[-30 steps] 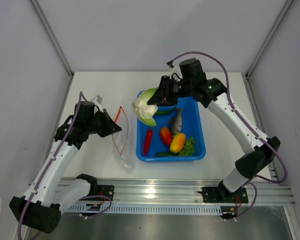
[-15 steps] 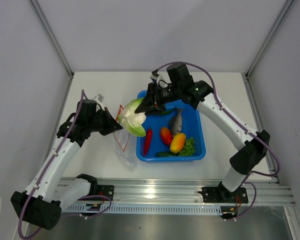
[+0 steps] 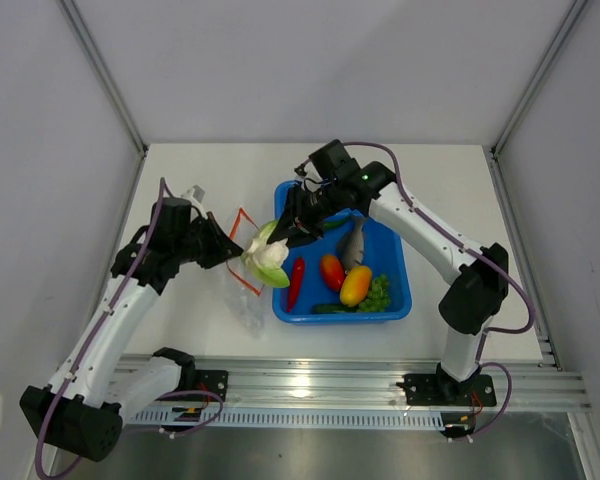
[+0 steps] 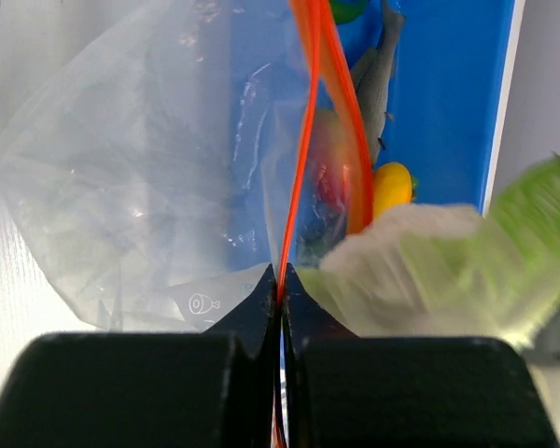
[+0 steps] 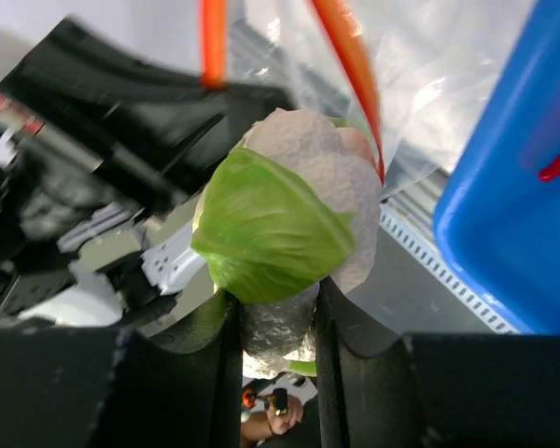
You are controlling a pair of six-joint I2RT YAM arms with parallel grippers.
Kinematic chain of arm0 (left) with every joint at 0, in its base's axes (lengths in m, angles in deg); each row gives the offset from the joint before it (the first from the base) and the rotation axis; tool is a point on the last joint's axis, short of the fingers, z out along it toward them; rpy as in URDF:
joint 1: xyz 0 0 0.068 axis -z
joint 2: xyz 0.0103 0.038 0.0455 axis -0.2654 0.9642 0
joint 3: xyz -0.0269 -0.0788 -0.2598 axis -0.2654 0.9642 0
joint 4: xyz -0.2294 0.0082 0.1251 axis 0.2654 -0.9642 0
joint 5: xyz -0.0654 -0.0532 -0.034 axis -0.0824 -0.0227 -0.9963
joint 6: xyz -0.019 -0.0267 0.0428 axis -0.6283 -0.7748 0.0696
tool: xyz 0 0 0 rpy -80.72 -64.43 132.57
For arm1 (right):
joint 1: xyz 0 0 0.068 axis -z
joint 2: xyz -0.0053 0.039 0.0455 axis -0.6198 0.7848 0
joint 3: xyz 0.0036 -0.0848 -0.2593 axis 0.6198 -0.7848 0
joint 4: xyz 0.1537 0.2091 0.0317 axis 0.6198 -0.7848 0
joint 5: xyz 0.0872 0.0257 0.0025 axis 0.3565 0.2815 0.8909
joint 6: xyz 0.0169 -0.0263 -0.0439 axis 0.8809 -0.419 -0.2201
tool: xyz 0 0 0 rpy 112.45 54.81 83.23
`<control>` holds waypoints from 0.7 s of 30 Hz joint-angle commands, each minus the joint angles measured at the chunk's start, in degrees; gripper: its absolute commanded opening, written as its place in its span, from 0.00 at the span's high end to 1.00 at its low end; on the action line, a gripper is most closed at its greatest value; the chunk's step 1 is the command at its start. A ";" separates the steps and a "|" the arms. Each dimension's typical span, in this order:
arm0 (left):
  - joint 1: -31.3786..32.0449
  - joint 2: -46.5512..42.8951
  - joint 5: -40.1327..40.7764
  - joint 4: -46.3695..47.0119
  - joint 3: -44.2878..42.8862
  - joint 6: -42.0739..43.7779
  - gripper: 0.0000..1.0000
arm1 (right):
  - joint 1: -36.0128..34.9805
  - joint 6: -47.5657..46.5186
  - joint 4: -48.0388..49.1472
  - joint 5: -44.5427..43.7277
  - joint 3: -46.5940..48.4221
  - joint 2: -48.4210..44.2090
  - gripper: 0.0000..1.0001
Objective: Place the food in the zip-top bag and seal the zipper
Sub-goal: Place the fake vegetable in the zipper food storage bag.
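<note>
My right gripper [image 3: 292,231] is shut on the white cauliflower [image 3: 267,255] with green leaves [image 5: 271,229] and holds it in the air at the mouth of the zip-top bag [image 3: 242,295]. The clear bag [image 4: 140,177] hangs from its red-orange zipper [image 4: 303,140], which my left gripper [image 4: 281,280] pinches shut at one edge [image 3: 230,250]. The mouth gapes toward the cauliflower [image 4: 429,271]. Still in the blue tub [image 3: 395,255] lie a grey fish [image 3: 353,243], a red chili [image 3: 296,282], orange-yellow fruits [image 3: 355,285], green grapes [image 3: 380,292] and a long green vegetable [image 3: 332,308].
The blue tub stands right of the bag, its left wall [image 3: 277,300] close to the bag's body. Grey walls enclose the white table [image 3: 450,180]; a metal rail [image 3: 360,385] runs along the near edge.
My right gripper has carried the cauliflower leftward and down, from above the tub's back left corner to the bag's mouth. The left gripper has kept holding the zipper.
</note>
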 commanded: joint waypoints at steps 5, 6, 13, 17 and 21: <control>0.47 -4.81 2.65 -0.69 -1.87 0.46 0.99 | -0.32 -2.38 -6.65 -10.08 5.51 2.96 1.00; 0.47 -5.25 2.74 -0.78 -1.78 0.54 0.99 | -0.58 -2.90 -6.65 -10.26 6.03 3.39 1.00; 0.47 -4.82 1.87 -0.70 -1.26 0.98 0.99 | -3.83 -8.62 -9.01 -9.82 16.05 10.16 1.00; 0.47 -4.11 0.81 -0.26 -2.04 1.51 0.99 | -5.06 -11.34 -11.13 -10.70 22.64 13.24 1.00; 0.47 -2.80 -1.12 0.62 -2.83 2.13 0.99 | -6.91 -15.91 -12.10 -9.56 26.87 16.58 1.00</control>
